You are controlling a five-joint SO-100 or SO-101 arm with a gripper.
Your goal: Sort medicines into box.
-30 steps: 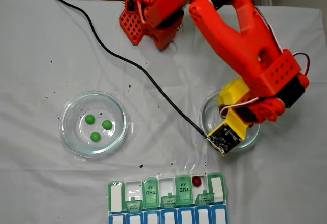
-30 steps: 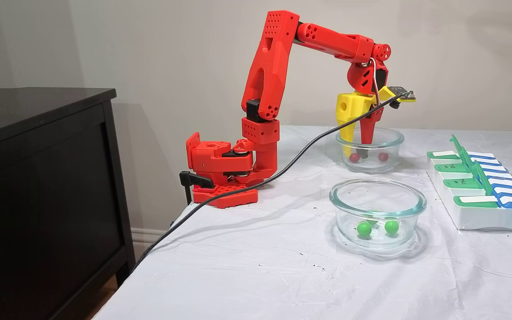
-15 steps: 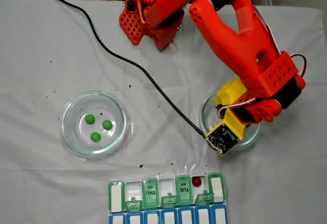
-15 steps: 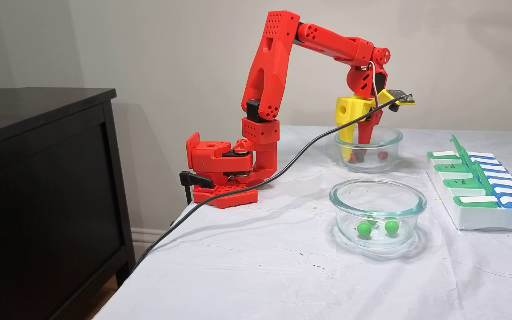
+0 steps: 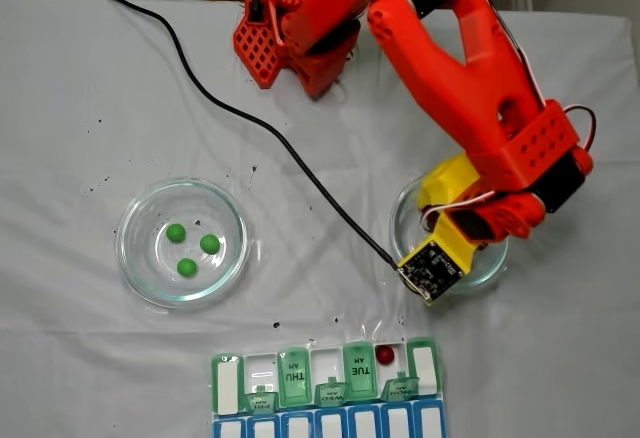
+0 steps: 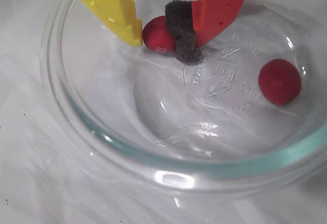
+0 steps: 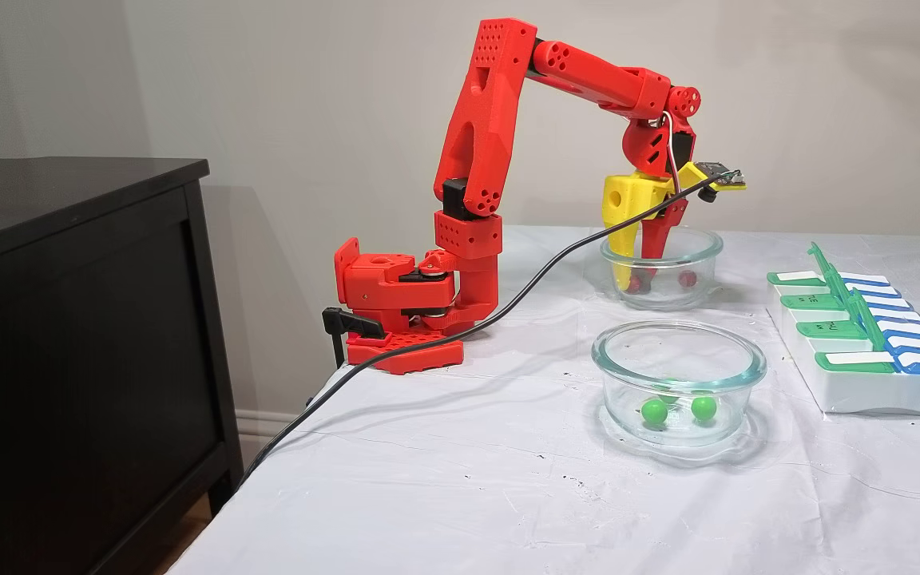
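In the glass dish [image 6: 66, 106] | gripper [image 6: 166, 37] is reaching down, jaws narrowly parted around one red ball [image 6: 157, 34], touching it | second red ball [image 6: 279, 81] is lying apart | pill organiser [image 5: 325, 390] is sitting nearby, holding a third red ball [image 5: 385, 354]

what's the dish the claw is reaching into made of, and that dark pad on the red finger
Dish: looks like clear glass, glossy, with a greenish rim edge, bright glints and raised lettering moulded into the base. Pad: probably soft foam, matte dark grey with a rough, porous surface, pressed against a red ball.
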